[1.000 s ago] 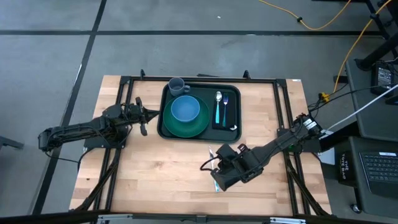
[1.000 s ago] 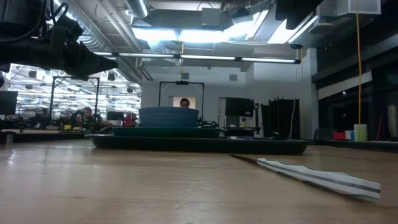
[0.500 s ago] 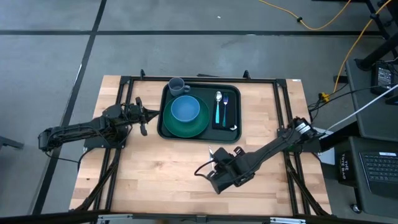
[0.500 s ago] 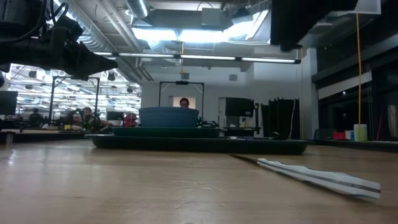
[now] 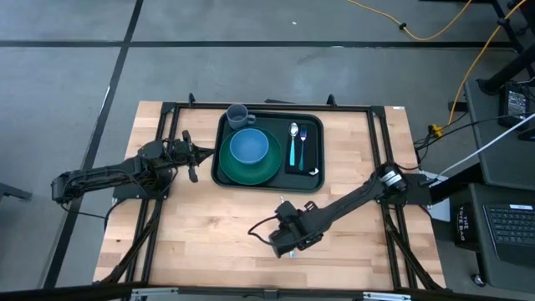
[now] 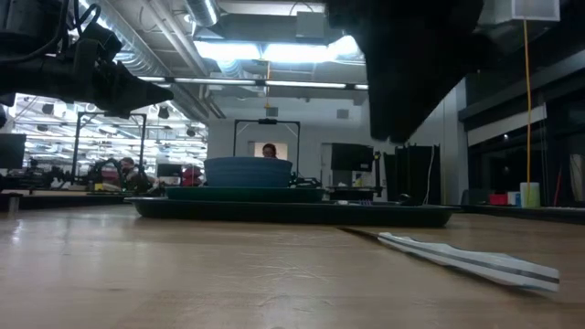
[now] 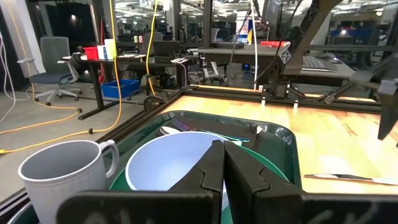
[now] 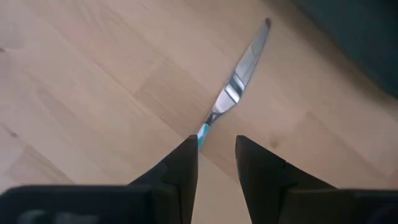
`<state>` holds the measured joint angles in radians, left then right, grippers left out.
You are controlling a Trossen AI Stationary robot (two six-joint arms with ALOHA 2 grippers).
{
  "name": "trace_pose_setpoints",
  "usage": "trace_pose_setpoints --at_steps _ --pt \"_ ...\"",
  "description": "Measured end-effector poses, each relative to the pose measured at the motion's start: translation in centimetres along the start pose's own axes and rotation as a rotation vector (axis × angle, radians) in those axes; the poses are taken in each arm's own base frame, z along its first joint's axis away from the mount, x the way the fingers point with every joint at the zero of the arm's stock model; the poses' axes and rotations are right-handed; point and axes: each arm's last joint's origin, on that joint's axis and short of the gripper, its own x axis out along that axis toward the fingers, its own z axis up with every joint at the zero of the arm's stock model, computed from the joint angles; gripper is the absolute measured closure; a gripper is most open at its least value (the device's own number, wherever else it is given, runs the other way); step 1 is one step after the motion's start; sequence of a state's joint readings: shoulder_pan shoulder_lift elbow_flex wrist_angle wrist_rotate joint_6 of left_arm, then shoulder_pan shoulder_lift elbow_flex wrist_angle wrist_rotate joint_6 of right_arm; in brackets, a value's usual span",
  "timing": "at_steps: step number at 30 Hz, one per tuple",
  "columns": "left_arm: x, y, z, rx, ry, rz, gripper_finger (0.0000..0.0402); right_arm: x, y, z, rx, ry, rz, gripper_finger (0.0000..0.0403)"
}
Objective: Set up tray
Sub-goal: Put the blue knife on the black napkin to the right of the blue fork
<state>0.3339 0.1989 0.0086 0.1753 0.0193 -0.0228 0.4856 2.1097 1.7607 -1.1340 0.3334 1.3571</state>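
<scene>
— Wooden desk (image 5: 209,226) first: what's nearest the front edge?

— The knife (image 8: 239,81), on bare wood, with the right gripper (image 8: 214,158) over its handle, fingers partly apart, holding nothing.

— And beyond it?

— The tray (image 5: 269,181) at the back edge, carrying plate (image 5: 251,167), bowl (image 5: 249,146), mug (image 5: 238,114), and spoon (image 5: 293,142) and fork (image 5: 303,144) on the napkin (image 5: 311,159). Only the knife seems left.

— The left gripper (image 5: 194,155)?

— Closed and empty, beside the tray's left rim.

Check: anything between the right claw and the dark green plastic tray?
Only the silver knife blade on bare wooden table; right claw open over its handle, tray beyond, per right wrist view.
</scene>
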Motion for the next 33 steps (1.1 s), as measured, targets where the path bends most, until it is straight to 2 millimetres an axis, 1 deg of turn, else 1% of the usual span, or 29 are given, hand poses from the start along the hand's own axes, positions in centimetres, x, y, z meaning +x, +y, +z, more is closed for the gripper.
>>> trace_pose_setpoints --at_steps 6,12,18,24,28,33 --pt "0.0 0.0 0.0 0.0 0.0 0.0 0.0398 2.8 1.1 0.0 0.022 0.074 0.018 0.029" --pt "0.0 0.0 0.0 0.0 0.0 0.0 0.0398 4.7 1.7 -0.6 0.051 0.12 0.011 0.029" --pt "0.0 0.0 0.0 0.0 0.0 0.0 0.0398 5.5 1.7 -0.8 0.066 0.123 -0.021 0.029" --pt "0.0 0.0 0.0 0.0 0.0 0.0 0.0398 5.6 1.5 -0.7 0.069 0.092 -0.038 0.029" --pt "0.0 0.0 0.0 0.0 0.0 0.0 0.0398 5.6 1.4 -0.7 0.106 0.074 -0.058 0.029" --pt "0.0 0.0 0.0 0.0 0.0 0.0 0.0398 6.5 1.0 -1.2 0.111 0.096 -0.068 0.029"
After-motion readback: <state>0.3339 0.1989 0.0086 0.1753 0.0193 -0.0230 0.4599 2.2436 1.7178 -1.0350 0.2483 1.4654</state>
